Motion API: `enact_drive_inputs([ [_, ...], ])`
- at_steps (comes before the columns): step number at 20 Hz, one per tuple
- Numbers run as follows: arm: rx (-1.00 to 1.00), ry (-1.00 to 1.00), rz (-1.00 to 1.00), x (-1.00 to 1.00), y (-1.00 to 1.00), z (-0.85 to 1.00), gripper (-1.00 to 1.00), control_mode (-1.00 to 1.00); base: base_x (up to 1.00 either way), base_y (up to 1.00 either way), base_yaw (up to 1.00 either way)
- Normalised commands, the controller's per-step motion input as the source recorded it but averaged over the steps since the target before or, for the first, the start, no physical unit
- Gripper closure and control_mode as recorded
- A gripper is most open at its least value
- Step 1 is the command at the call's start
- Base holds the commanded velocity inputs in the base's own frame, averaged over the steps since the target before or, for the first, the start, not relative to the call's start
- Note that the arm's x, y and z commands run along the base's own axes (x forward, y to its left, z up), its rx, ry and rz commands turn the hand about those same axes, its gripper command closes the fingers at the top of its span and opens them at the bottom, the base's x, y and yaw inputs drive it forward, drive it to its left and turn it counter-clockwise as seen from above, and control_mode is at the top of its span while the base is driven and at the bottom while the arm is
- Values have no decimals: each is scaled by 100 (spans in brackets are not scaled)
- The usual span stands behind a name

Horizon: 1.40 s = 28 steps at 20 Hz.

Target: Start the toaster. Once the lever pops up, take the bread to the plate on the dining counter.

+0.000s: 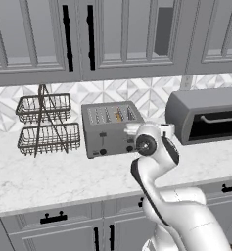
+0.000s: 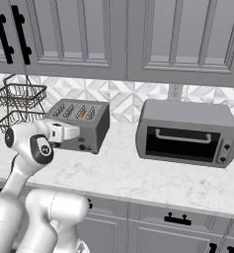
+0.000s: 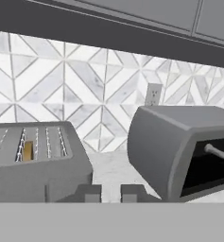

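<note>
Hand view gives us the jaws open with nothing between them, just in front of the one toaster (image 3: 38,163). We count four slots on it and one bread (image 3: 28,150) slice sunk in a slot. Beyond it on the surface (image 1: 49,176), near the back edge, stand one toaster oven (image 1: 205,115) and one two-tier wire basket (image 1: 45,125).

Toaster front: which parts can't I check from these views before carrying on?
- Left lever: right base view, arm covers that side of the front.
- Bread: hand view, only its top edge shows in the slot.
</note>
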Motion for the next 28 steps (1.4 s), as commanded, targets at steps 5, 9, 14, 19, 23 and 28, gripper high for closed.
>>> enact_drive_inputs([
  [5, 17, 25, -1, -6, -98, 16, -100, -100, 0, 0, 0],
  [9, 30, 0, 0, 0, -29, 1, -100, -100, 0, 0, 0],
  [14, 28, -2, 0, -8, 0, 10, -100, -100, 0, 0, 0],
  [19, 36, 1, 0, -11, -9, 24, -100, -100, 0, 0, 0],
  [23, 31, -1, -2, -9, -17, 6, -100, -100, 0, 0, 0],
  [28, 8, -4, -2, -1, -7, 1, -100, -100, 0, 0, 0],
])
